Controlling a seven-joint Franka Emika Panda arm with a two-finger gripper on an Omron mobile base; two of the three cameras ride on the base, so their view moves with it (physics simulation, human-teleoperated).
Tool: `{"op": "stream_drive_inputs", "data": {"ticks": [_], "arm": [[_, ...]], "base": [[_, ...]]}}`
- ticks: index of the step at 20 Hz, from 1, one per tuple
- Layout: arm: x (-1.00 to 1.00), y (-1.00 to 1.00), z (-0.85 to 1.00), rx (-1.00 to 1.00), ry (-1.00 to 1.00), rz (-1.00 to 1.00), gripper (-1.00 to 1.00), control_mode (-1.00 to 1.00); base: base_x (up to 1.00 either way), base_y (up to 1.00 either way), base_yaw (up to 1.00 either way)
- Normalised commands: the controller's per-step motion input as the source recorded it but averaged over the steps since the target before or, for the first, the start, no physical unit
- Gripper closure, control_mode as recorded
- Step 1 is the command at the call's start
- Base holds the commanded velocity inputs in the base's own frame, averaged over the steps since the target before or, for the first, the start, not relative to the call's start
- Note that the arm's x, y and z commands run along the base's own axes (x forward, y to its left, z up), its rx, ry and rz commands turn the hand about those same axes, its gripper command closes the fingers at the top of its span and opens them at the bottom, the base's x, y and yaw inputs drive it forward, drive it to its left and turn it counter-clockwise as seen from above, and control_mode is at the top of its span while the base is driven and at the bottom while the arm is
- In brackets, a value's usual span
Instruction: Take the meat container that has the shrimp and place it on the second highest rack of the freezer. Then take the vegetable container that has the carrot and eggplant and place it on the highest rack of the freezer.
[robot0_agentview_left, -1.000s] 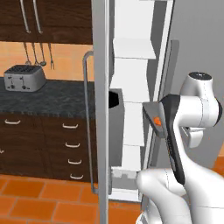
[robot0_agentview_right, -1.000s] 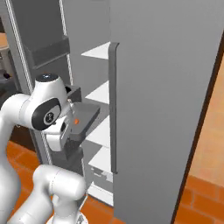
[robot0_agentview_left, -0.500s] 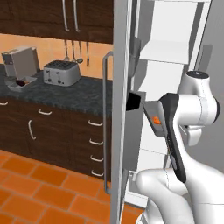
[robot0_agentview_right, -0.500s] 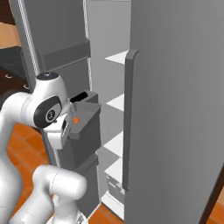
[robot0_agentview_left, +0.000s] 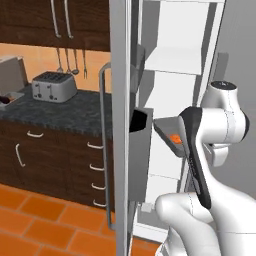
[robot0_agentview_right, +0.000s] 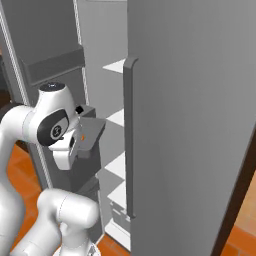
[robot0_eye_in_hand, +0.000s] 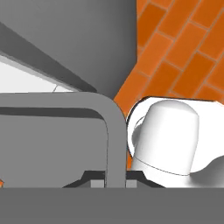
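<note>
Far to the left of the gripper, in the left base view, a silver toaster (robot0_agentview_left: 54, 86) sits on the dark speckled counter (robot0_agentview_left: 75, 112), with utensils (robot0_agentview_left: 70, 61) hanging on the orange wall above it and dark wood drawers (robot0_agentview_left: 55, 157) beneath. Closer in, still to the gripper's left, stands the open freezer door (robot0_agentview_left: 121, 125), seen edge-on, with its long vertical bar handle (robot0_agentview_left: 104, 145) and a dark door bin (robot0_agentview_left: 140, 150) on its inner face. Just right of that bin the grey meat container (robot0_agentview_left: 169, 131) is held out level in front of the freezer (robot0_agentview_left: 180, 90) and its white shelves, with the shrimp (robot0_agentview_left: 176, 138) showing as a small orange lump inside it, partly behind the arm's dark forearm. In the hand view the gripper (robot0_eye_in_hand: 107, 181) is pressed together on the container's grey rim, which curves up and across the picture directly ahead of the fingers; the brick floor lies beyond it. From the right base view the container (robot0_agentview_right: 91, 134) pokes out just beside the wrist toward the white shelves (robot0_agentview_right: 116, 117), level with a middle shelf, and farther right the neighbouring grey door (robot0_agentview_right: 195, 115) with its own bar handle (robot0_agentview_right: 130, 135) stands closed.
</note>
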Motion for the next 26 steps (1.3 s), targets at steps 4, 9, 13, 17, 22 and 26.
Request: {"op": "stream_drive_inputs", "data": {"ticks": [4,9,13,17,22,26], "arm": [[0.0,0.0,0.0,0.0,0.0,0.0,1.0,1.0],[0.0,0.0,0.0,0.0,0.0,0.0,1.0,1.0],[0.0,0.0,0.0,0.0,0.0,0.0,1.0,1.0],[0.0,0.0,0.0,0.0,0.0,0.0,1.0,1.0],[0.0,0.0,0.0,0.0,0.0,0.0,1.0,1.0],[0.16,0.0,0.0,0.0,0.0,-0.12,1.0,-1.0]], "base": [[0.28,-0.26,-0.2],[0.28,0.0,-0.09],[0.62,0.0,-0.02],[0.71,0.0,-0.04],[0.37,0.0,-0.05],[0.0,0.0,0.0]]}}
